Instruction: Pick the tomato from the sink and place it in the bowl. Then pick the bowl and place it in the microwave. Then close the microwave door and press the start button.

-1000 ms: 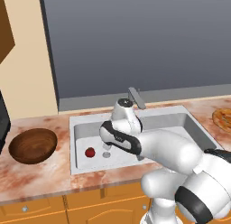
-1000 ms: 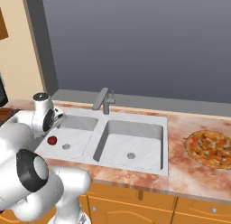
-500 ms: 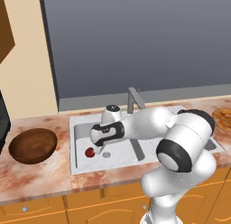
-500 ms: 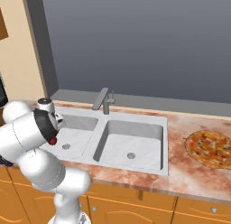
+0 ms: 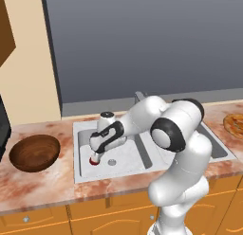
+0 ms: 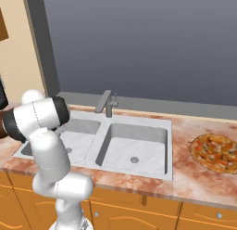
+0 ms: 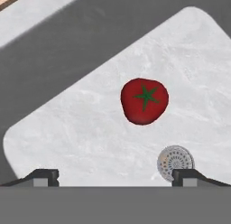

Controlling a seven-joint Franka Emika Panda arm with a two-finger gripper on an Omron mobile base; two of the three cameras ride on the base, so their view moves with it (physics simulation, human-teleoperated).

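The desk (image 5: 42,186) carries the sink (image 5: 83,170), and the bowl (image 5: 34,153) sits just beyond the sink's left edge, within easy reach for the drop. The hand (image 5: 95,156) hangs in the left basin, fingers spread wide and empty, still above the tomato (image 7: 144,100) beside the drain (image 7: 175,161), ready to descend.

glossy tomato (image 7: 144,101), marbled sink (image 7: 90,133), wooden bowl (image 5: 34,153)

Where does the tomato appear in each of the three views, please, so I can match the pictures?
Left base view: tomato on the floor of the sink's left basin, partly behind the gripper.
Right base view: I cannot find it.
Hand view: tomato just above centre.
Shared landmark: the round drain beside it.
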